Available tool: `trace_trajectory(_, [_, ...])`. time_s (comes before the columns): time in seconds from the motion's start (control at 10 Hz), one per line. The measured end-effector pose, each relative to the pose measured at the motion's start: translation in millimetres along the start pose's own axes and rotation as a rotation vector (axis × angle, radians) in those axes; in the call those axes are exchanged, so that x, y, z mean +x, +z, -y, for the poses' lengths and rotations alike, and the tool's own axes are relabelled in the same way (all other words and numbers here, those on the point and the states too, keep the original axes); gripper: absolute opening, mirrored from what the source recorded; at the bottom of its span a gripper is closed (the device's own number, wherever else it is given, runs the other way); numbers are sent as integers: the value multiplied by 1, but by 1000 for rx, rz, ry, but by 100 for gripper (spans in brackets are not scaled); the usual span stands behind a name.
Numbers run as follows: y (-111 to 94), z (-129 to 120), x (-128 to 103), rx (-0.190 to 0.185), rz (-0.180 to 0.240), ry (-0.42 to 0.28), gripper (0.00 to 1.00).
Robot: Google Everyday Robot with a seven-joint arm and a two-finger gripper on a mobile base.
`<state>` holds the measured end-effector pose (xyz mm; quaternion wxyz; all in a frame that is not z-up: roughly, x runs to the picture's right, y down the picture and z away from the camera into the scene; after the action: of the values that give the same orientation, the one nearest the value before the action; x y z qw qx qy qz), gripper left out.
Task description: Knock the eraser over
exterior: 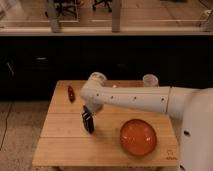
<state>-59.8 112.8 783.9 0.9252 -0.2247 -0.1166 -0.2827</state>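
Table (57, 145), mid-frame. Your arm reaches in from the right; gripper (88, 111) hangs at table centre-left, pointing down. Its dark tip is shut, but you cannot tell whether it holds anything. The tip hangs left of centre above the table. Its long axis runs near vertical in frame, top leaning slightly left. Orange bowl (137, 136) lower right, well apart. Red oblong (71, 93) upper left. White cup (149, 80) at the far edge.
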Motion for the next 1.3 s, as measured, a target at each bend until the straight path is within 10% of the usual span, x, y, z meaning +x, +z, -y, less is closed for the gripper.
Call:
trace_trajectory(0.9, [-3,1,38,7,-45,72,1])
trace_trajectory(1.3, [-13,-11,29,20,90,48,1])
